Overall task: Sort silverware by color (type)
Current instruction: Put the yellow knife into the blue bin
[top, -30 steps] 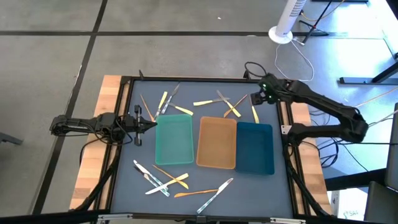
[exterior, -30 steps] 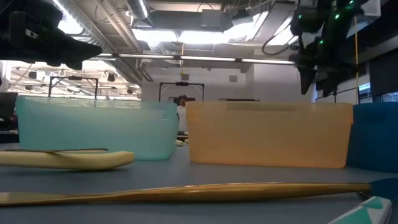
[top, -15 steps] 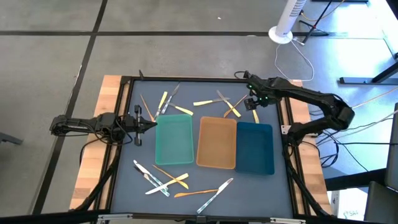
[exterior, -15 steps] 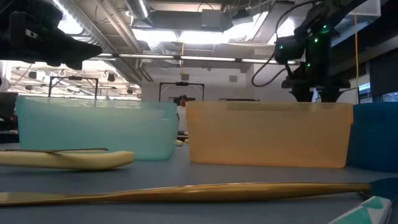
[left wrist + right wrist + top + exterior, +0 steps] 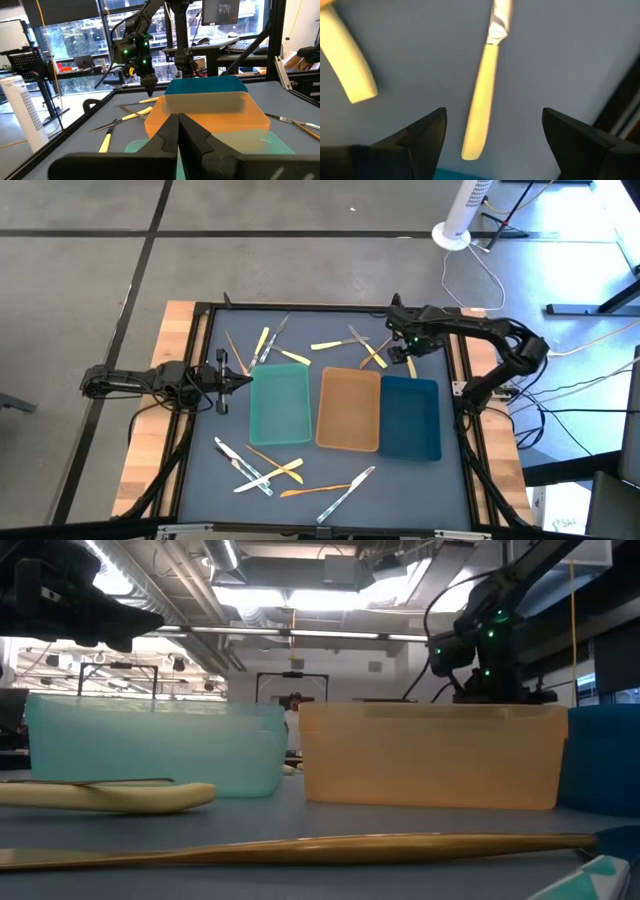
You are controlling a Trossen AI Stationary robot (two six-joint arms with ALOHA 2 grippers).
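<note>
Our right gripper (image 5: 492,145), fingers spread, hangs over a yellow-handled utensil (image 5: 482,100) near the worktop's (image 5: 330,470) far right corner; we judge it light, stiff, slippery, best pinched mid-handle, while the left gripper (image 5: 177,132) waits pressed together.

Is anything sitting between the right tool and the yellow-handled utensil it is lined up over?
Nothing visible. In the right wrist view the right tool is open, and the yellow-handled utensil lies on bare mat between its fingers. A second yellow handle lies off to one side, outside the gap.
</note>
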